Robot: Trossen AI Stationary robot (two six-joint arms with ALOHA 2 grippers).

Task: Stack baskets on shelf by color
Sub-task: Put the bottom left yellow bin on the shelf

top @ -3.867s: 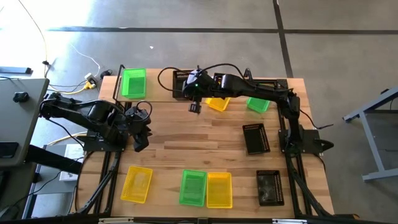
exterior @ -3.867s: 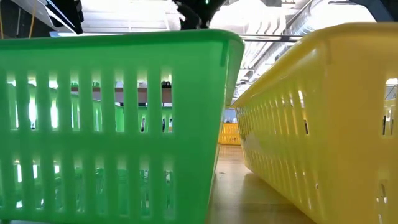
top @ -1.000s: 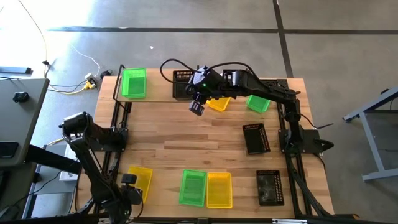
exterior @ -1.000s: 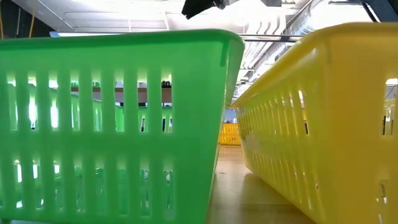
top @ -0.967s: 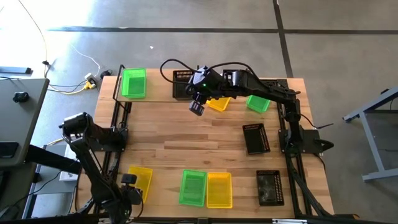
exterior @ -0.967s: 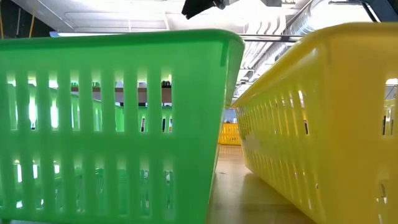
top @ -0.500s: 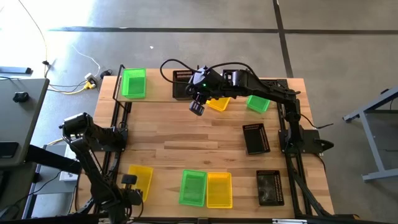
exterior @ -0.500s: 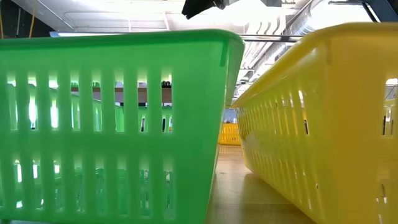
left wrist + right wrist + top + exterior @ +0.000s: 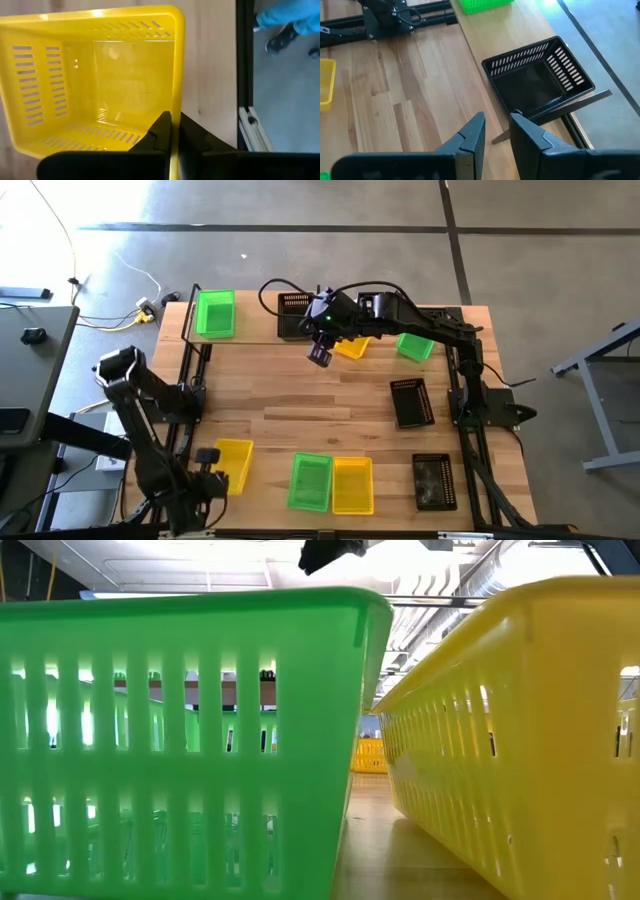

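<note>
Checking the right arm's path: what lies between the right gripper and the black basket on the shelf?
A dark metal bar. In the right wrist view, the right gripper hovers open short of the black basket, the bar between them.

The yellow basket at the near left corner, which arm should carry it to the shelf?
Probably the left. The left gripper is already pinched on the rim of that yellow basket, while the right gripper hangs empty far off by the black basket on the shelf.

robot lab: concrete floor (image 9: 330, 200), cables (image 9: 130, 275)
</note>
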